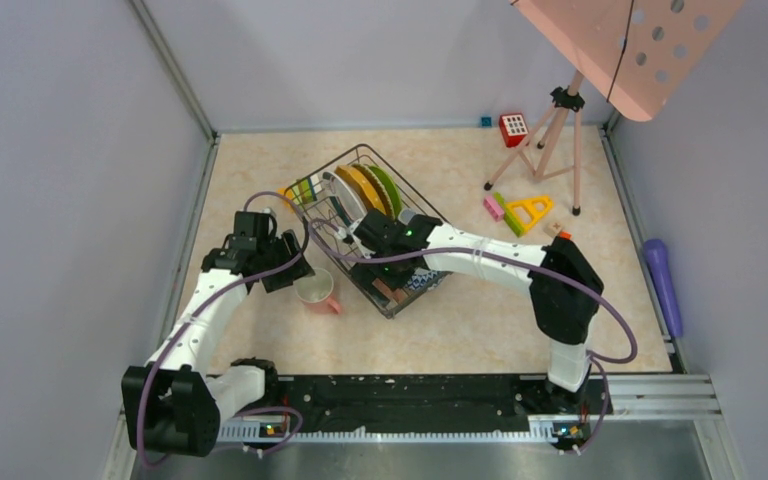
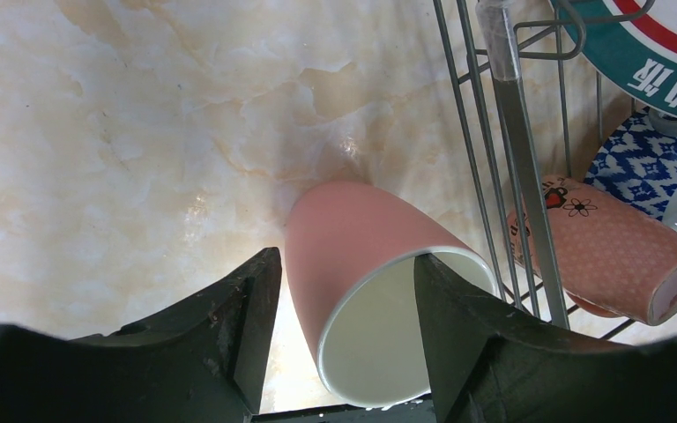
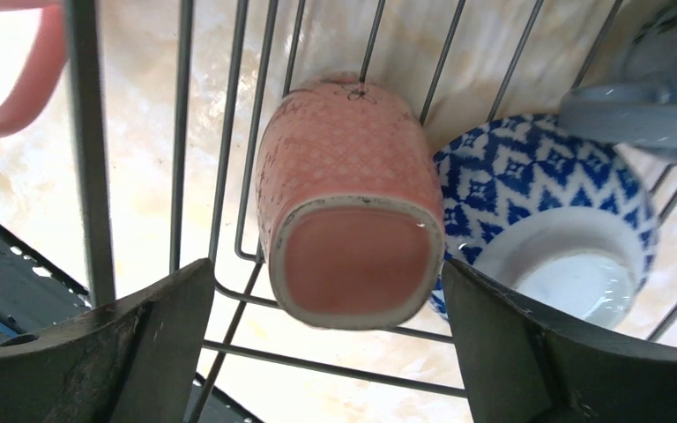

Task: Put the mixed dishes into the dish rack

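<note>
Nearly done imo. Closest in: plain pink mug (image 1: 315,290) on the tabletop (image 1: 460,330), just outside the dish rack's (image 2: 516,123) left side, the only dish w/o a spot yet. Left gripper (image 2: 344,264) has one finger in its mouth, the other outside the wall, can't tell if it's actually pinching. Rack's near end: right gripper (image 3: 328,273) spread wide, holding nothing, over the dotted pink mug (image 3: 348,150) standing upside down by the upturned blue-white bowl (image 3: 538,176), w/ the grey-blue mug (image 3: 643,115) beside it. Far end: white plate (image 1: 345,195), yellow-orange plate (image 1: 365,188) and lime green plate (image 1: 388,188) slotted upright.
</note>
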Robot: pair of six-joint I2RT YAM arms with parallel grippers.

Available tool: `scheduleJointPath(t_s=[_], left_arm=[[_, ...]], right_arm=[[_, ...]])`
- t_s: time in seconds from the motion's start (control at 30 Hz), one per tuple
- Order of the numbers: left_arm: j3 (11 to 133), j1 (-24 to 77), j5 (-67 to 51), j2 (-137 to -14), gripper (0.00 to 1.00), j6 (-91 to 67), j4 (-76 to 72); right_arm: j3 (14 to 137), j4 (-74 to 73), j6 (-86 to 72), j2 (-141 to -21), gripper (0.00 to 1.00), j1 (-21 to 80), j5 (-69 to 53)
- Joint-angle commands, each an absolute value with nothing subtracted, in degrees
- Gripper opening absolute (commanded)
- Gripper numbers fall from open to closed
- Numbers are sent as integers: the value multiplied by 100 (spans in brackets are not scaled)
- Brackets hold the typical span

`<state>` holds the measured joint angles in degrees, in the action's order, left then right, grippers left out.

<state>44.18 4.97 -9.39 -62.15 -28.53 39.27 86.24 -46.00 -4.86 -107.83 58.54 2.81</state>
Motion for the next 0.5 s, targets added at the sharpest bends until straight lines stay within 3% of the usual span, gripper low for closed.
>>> scheduleJointPath(t_s=[0.0,0.17,0.47], left_arm=[[4571,510,-916,-6197,62,-2795,3878],[4579,510,-914,-6185,62,-2795,3876],[4571,510,-896,-6139,61,-2780,3878]], right_arm=[[8724,-4319,-331,-10367,98,5928,382],[8857,-4204,-675,-10305,97,5885,634],[9173,-3974,-721,-10566,79,5862,520]])
